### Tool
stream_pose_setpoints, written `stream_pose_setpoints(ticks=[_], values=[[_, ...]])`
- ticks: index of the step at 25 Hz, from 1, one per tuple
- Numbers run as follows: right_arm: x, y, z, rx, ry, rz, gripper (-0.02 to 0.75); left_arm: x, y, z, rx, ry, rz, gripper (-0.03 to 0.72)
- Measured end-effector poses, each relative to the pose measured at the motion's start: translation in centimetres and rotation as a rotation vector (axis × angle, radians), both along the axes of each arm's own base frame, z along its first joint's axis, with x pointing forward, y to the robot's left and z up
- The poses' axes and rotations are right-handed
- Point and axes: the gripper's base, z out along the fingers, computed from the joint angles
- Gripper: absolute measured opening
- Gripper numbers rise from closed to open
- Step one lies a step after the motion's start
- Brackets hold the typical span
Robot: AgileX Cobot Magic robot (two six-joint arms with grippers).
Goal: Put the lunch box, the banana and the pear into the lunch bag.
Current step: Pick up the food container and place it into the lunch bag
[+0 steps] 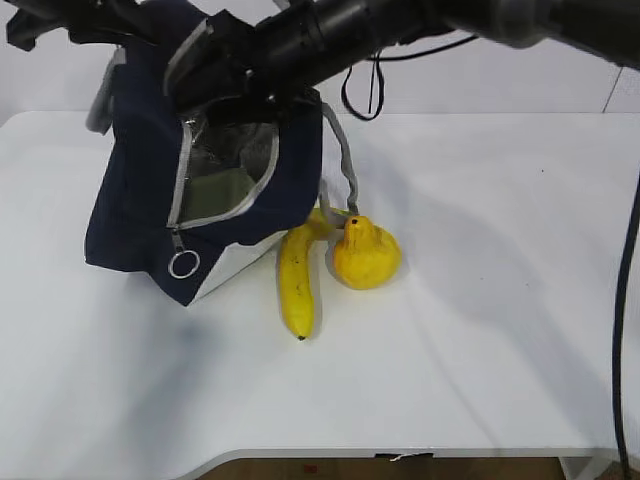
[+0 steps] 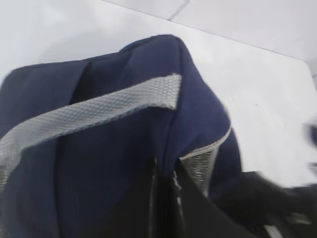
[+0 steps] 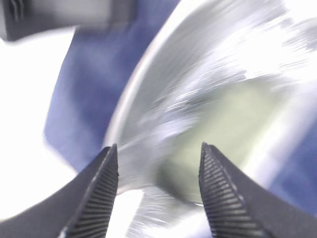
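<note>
Banana [image 1: 296, 283] and pear [image 1: 366, 254] lie on the white bench [image 1: 480, 330] just beside the lunch bag [image 1: 140, 210], the banana's upper end touching or nearly touching the pear and close against the bag's white lower panel. The bag sits tipped toward the camera with its mouth unzipped, the silver lining and a pale green shape inside, probably the lunch box [image 1: 228, 190], showing through the opening. The right end effector [image 3: 158, 193] hangs at that mouth with its ribbed fingers [image 3: 101, 198] spread apart and the bag's rim between them; the view is blurred. The left end effector is not clearly shown: the left wrist view gives only navy fabric, a grey strap [image 2: 94, 111] and a dark shape low in the frame, so whether it grips the bag cannot be told. The bag looks soft and floppy, likely to sag unless held at the rim. The banana seems light but bruisable, best taken across its middle; the pear is lumpy and could roll, so a hold across its wide belly looks safest.
</note>
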Motion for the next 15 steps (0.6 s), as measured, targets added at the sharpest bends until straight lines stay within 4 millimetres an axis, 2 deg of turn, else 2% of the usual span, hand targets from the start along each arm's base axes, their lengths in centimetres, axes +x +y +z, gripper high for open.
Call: stream_pose_setpoints(ticks=[4, 9, 15], values=[[-0.3, -1.0, 3.5, -0.127, -0.112, 0.043, 0.424, 0.3, 1.7, -0.2, 0.039, 0.003, 0.029, -0.006], [-0.2, -2.9, 8.1, -0.266, -0.229, -0.101, 0.424, 0.3, 2.5, -0.5, 0.106, 0.004, 0.027, -0.006], [-1.0, -5.3, 11.1, -0.433, -0.303, -0.262, 0.424, 0.3, 2.8, -0.8, 0.182, 0.010, 0.012, -0.006]])
